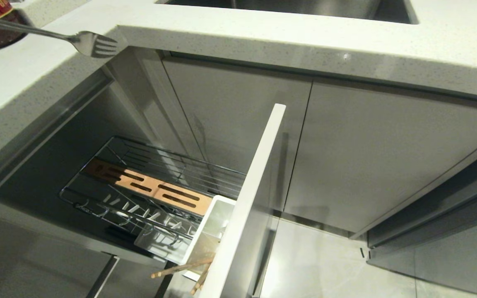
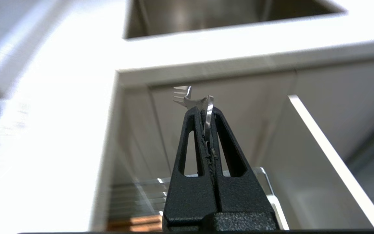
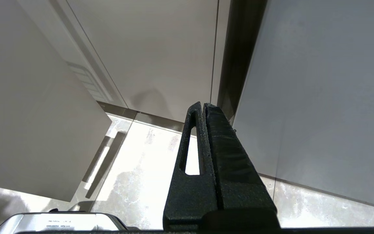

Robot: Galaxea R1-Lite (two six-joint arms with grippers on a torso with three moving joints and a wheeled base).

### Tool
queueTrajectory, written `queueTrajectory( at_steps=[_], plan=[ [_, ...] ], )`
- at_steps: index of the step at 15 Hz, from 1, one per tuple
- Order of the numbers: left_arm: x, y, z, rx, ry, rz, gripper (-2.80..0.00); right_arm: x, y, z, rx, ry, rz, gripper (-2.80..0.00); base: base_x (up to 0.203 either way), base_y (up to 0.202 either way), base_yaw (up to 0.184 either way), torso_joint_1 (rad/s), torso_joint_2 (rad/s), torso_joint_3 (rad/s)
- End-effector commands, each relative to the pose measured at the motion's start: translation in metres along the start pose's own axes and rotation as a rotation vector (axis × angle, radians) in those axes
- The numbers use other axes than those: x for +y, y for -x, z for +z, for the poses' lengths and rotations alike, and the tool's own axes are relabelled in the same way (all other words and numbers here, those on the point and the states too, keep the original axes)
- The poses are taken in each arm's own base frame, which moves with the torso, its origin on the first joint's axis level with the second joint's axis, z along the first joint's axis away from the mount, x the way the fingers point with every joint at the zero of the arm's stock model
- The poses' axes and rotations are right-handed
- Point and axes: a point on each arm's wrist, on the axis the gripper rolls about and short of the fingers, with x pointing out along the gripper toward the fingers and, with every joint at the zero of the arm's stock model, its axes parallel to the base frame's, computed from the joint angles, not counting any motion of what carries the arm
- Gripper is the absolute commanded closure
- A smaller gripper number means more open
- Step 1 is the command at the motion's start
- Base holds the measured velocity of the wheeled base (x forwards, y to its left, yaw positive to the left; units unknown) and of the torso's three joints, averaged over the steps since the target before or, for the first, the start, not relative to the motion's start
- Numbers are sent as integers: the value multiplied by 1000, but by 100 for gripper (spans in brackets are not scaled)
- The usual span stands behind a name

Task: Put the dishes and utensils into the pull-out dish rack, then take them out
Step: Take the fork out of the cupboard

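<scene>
So the fork (image 1: 85, 41) was up over the corner of the kitchen counter (image 1: 263, 37), tines hanging past the edge above the pulled-out dish rack (image 1: 147, 186). We had the left tool (image 2: 203, 112) clamped tight on its handle. We'd call it light, stiff and slick: bare metal held edge-on between narrow pads, so it could easily swivel if bumped. Grabbing nearer the middle of the handle looked safer to us.

The chopsticks (image 1: 182, 269) already sat in the white utensil cup (image 1: 211, 231).

The head view showed the rack, cup and fork but no arm; only the left wrist view showed the actual pinch. The right tool (image 3: 203, 109) showed only in its own wrist view, closed on nothing, low by the cabinet doors and floor.
</scene>
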Motion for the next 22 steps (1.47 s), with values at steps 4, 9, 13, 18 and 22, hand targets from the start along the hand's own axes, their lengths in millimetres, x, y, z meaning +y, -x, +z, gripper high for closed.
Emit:
queueTrajectory(
  at_steps=[4, 9, 13, 18, 22],
  plan=[
    [19, 27, 17, -81, -7, 164, 0, 0, -1, -7, 25, 0, 0, 0, 0, 0, 0, 0, 0, 0],
    [21, 34, 23, -45, -99, 424, 0, 0, -1, -7, 25, 0, 0, 0, 0, 0, 0, 0, 0, 0],
    [21, 32, 20, -10, -188, 620, 0, 0, -1, -7, 25, 0, 0, 0, 0, 0, 0, 0, 0, 0],
    [19, 32, 5, -23, -286, 790, 0, 0, -1, -7, 25, 0, 0, 0, 0, 0, 0, 0, 0, 0],
    [19, 32, -7, 33, -318, 864, 0, 0, -1, -7, 25, 0, 0, 0, 0, 0, 0, 0, 0, 0]
  ],
)
